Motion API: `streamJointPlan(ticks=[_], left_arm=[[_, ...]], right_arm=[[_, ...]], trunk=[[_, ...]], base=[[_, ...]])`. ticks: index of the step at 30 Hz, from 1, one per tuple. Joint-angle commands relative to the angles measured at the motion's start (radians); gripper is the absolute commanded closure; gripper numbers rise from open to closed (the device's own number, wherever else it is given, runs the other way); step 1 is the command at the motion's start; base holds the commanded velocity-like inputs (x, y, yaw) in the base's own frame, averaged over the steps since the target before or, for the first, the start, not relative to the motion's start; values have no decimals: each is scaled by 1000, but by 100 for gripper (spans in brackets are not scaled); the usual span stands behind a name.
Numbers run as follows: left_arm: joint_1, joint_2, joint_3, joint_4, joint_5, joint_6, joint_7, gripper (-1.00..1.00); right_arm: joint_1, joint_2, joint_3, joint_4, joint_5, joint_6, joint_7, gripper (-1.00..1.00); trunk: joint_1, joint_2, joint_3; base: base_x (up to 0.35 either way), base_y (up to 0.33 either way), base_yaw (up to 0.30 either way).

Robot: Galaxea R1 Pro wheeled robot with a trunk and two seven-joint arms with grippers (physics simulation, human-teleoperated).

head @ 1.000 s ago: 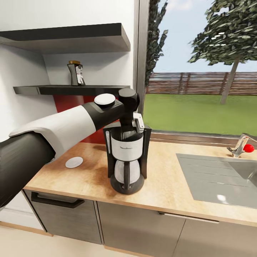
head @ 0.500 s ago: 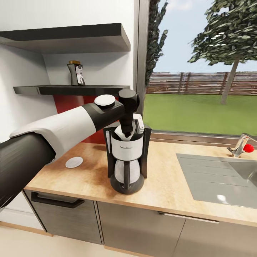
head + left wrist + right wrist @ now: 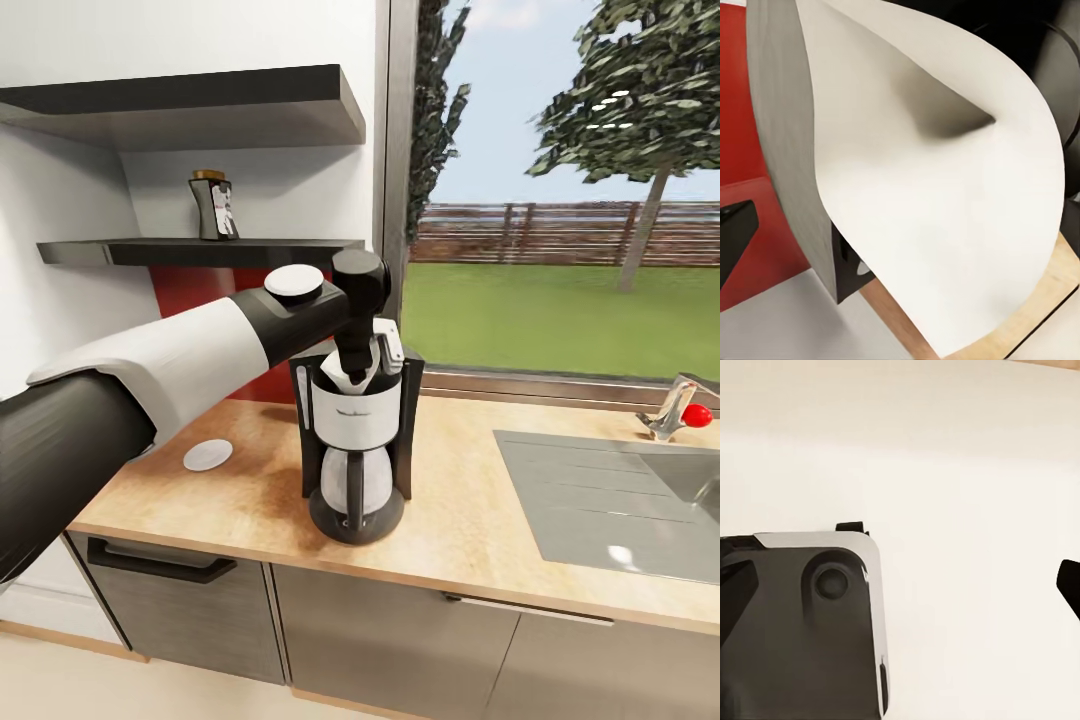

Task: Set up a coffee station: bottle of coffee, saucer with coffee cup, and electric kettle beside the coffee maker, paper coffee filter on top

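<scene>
Now nothing has moved since half a second ago. The left gripper hangs over the coffee maker, but I cannot tell if it is clamped on the white paper coffee filter sitting in the top. Smooth wooden kitchen countertop lies wide around it.
</scene>
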Motion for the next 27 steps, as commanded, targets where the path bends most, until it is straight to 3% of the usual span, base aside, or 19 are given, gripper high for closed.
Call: streamJointPlan(ticks=[1, 11, 17, 27], left_arm=[[-2, 0, -1, -1, -12, 6, -10, -100], [-19, 0, 1, -1, -13, 6, -9, -100], [-35, 0, 43, -1, -14, 5, -8, -100], [-63, 0, 49, -1, -16, 5, -8, -100]], right_arm=[[-1, 1, -5, 1, 0, -4, 1, -100], [-1, 1, -5, 1, 0, -4, 2, -100], [-1, 0, -5, 1, 0, -3, 2, -100], [-1, 1, -4, 1, 1, -4, 1, -100]], trunk=[[1, -2, -2], [1, -2, -2], [1, -2, -2], [1, -2, -2]], base=[[0, 0, 0], [0, 0, 0], [0, 0, 0], [0, 0, 0]])
